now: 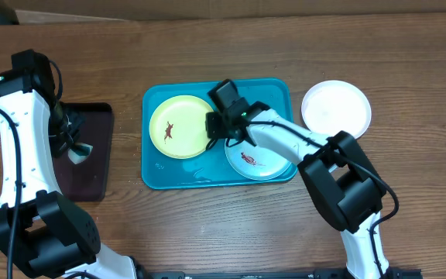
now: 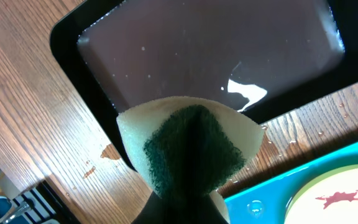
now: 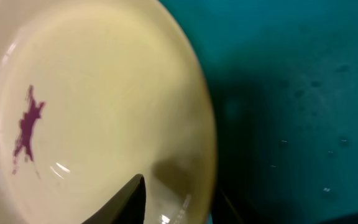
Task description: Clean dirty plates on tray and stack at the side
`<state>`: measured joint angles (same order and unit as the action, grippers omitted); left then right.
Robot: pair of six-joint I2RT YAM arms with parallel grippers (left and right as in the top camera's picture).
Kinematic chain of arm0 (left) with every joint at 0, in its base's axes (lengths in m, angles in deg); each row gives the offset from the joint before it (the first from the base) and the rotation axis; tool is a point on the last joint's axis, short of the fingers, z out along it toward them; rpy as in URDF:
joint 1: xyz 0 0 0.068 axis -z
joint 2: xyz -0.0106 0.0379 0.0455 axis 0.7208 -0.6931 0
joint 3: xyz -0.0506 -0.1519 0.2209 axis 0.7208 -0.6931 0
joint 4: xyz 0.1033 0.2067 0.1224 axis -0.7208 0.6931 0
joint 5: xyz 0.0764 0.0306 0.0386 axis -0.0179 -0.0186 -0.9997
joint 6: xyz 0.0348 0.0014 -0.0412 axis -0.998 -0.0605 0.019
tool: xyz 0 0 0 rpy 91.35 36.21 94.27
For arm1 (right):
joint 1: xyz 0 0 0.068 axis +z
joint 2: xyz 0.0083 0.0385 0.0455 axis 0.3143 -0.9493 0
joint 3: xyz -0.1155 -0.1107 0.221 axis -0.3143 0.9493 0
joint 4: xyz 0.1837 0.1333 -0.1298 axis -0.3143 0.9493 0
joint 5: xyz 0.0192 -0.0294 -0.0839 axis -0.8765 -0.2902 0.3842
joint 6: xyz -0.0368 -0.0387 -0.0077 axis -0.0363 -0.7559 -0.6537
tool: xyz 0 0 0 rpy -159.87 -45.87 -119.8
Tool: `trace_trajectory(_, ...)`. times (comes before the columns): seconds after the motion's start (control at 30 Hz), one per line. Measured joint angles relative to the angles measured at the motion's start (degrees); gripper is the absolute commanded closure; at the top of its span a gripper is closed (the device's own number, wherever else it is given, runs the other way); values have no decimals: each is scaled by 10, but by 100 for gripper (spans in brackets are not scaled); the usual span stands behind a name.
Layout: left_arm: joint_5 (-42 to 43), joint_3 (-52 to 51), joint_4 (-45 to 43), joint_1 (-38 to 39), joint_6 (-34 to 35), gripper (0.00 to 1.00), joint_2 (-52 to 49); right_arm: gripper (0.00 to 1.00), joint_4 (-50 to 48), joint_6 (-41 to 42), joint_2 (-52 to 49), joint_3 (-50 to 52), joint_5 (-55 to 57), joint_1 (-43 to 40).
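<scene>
Overhead: round plastic yellow-green plate (image 1: 180, 126) and light blue plate (image 1: 260, 161) lie in the rimmed turquoise tray (image 1: 153, 174). The white plate (image 1: 336, 108) sits on the wood table (image 1: 207, 225) just right of it. The right gripper (image 1: 217, 128) is at the yellow-green plate's right edge.

Left wrist: left gripper (image 2: 182, 208) is clamped on a folded sponge (image 2: 188, 146), white foam w/ green scouring face, over the wet black tray (image 2: 67, 37). Bare wood lies btwn the trays.

Right wrist: fingers (image 3: 132, 199) are apart and straddle the glossy rim. Wet tray floor lies alongside.
</scene>
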<state>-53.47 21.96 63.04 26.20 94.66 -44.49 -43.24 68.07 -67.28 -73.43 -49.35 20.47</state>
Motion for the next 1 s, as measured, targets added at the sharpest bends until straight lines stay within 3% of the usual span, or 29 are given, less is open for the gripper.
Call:
trace_trajectory(0.2,2,0,-1,0,0,96,0,65,4,-11,0,0,4,6)
trace_trajectory(0.3,15,0,-5,0,-11,96,0,75,11,-14,0,-1,3,6)
trace_trajectory(0.4,52,0,-27,0,-45,96,0,96,23,-17,0,-1,2,6)
trace_trajectory(0.73,224,0,-62,73,-205,96,0,96,35,-14,0,-4,-5,7)
trace_trajectory(1.0,224,0,-64,186,-186,96,-3,96,36,22,0,-4,-3,7)
